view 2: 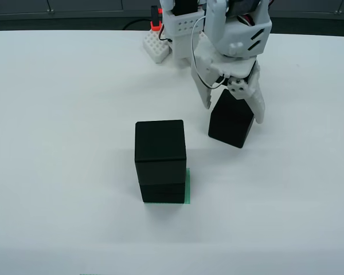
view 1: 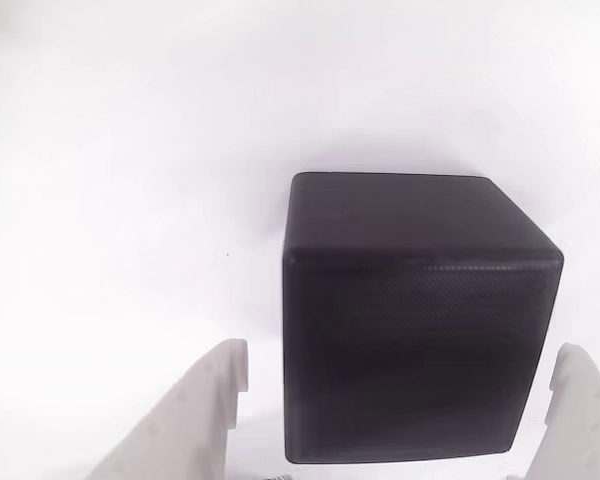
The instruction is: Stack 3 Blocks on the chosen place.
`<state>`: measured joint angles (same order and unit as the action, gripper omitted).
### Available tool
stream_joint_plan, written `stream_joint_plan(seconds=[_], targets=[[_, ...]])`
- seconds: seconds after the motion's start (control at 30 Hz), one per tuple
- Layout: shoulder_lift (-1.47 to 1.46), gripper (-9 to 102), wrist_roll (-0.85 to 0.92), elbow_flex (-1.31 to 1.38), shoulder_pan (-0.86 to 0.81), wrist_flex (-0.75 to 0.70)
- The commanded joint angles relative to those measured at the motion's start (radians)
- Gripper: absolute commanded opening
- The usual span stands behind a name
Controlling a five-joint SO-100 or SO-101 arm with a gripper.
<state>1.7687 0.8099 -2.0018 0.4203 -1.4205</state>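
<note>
Between my spread jaws (view 2: 233, 117) sits one black block (view 1: 415, 320) on the white desk (view 2: 69, 114), seemingly untouched on either side. Well off from them, two blocks (view 2: 160, 160) stand stacked on the green striped patch (view 2: 188, 186).

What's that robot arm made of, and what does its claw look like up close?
The arm is built of white plastic shells, with a thin white cable looping down its side and a small red part near its base. Its end effector has two white, tapering fingers with notched inner edges. Slots mark the upper housing.
</note>
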Motion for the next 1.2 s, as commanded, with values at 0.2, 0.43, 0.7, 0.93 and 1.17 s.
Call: stream_joint_plan(seconds=[0.2,0.43,0.7,0.93,1.17], targets=[[-0.023,38,0.003,0.051,-0.021,0.035],[-0.028,38,0.003,0.046,-0.018,0.041],[-0.025,37,0.002,0.035,-0.003,0.041],[-0.025,32,-0.009,0.026,0.009,0.048],[-0.023,22,-0.009,0.028,0.008,0.046]])
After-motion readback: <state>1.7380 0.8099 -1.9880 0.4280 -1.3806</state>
